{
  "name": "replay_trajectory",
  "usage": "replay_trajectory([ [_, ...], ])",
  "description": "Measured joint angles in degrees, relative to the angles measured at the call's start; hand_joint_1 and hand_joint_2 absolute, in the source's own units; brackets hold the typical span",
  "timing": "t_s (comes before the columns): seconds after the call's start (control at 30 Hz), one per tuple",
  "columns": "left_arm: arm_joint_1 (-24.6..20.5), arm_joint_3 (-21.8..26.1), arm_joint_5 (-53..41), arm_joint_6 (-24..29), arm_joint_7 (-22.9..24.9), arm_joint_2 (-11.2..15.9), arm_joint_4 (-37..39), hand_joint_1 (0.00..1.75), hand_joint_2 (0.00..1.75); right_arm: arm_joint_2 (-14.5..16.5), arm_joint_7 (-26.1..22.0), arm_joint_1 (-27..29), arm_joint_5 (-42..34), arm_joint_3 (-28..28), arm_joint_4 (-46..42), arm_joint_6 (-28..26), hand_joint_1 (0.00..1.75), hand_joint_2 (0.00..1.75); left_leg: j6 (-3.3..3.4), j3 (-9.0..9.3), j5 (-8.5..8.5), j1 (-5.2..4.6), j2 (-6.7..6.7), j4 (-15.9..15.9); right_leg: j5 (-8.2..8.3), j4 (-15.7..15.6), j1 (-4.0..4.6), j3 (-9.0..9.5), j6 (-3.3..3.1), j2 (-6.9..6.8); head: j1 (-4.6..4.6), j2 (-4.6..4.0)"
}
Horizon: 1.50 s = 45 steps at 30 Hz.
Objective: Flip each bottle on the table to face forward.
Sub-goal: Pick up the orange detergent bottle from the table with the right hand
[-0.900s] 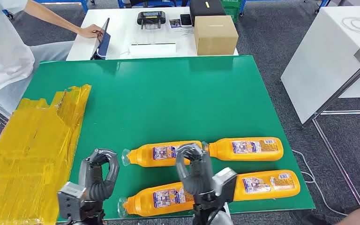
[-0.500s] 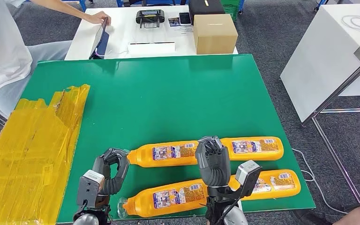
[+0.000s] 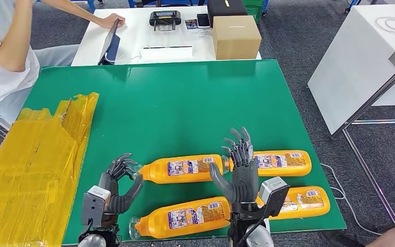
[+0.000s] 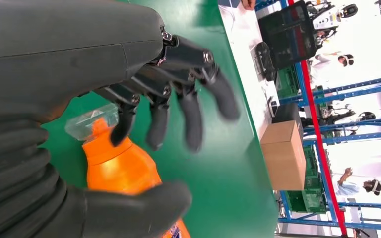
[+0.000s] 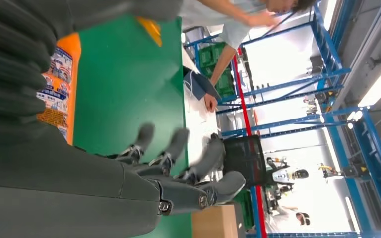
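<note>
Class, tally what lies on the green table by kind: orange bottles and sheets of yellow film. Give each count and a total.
Orange bottles: 4
Yellow film sheets: 1
Total: 5

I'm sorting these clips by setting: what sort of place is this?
Likely a robotics lab or test workshop: a green-topped table with orange bottles, blue metal racking, and a person at a tablet.

free: bare green table (image 3: pixel 185 108) beyond bottles | obstacles: four bottles (image 3: pixel 182 169) near edge; yellow tape (image 3: pixel 36 164) left
</note>
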Motion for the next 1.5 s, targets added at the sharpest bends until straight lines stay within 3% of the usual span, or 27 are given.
replay_trajectory([
  [0.63,-1.33,0.72,0.68,2.62,0.13,0.31,-1.1,0.0,1.75,-1.36,1.8,-2.81,11.01,0.54,1.65,-7.91,0.0,1.75,0.0,-0.03,0.0,0.0,-0.01,0.0,0.0,0.0,0.0,0.0,0.0,0.0,0.0,0.0],
  [1.0,-1.71,0.86,1.36,2.93,0.26,0.33,-1.74,0.0,1.75,-1.89,3.19,-4.22,14.43,1.07,4.12,-8.96,0.0,1.75,0.0,-0.04,0.0,0.0,0.0,0.0,0.0,0.0,0.0,-0.01,0.0,0.0,0.0,0.0],
  [1.1,-2.19,0.86,1.79,2.53,0.39,0.34,-1.73,0.0,1.75,-2.51,6.42,-6.33,21.39,1.71,6.2,-10.39,0.0,1.75,0.0,-0.05,0.01,0.0,0.01,0.0,0.0,0.0,0.0,-0.02,0.0,0.0,0.0,0.0],
  [1.3,-4.39,0.81,2.33,0.14,1.64,0.29,-1.72,0.0,1.75,-4.3,18.56,-16.55,46.53,5.2,17.47,-10.74,0.0,1.75,0.02,0.01,0.08,0.0,0.0,0.0,0.03,0.01,0.0,0.04,0.0,-0.01,0.01,0.0],
  [1.5,-5.84,0.79,2.33,-1.38,2.61,0.19,-1.71,0.0,1.75,-4.38,23.93,-24.19,57.04,9.43,26.96,-8.96,0.0,1.75,0.03,-0.04,0.09,0.0,-0.01,0.01,0.03,0.03,0.01,0.0,0.01,-0.01,0.0,0.0],
])
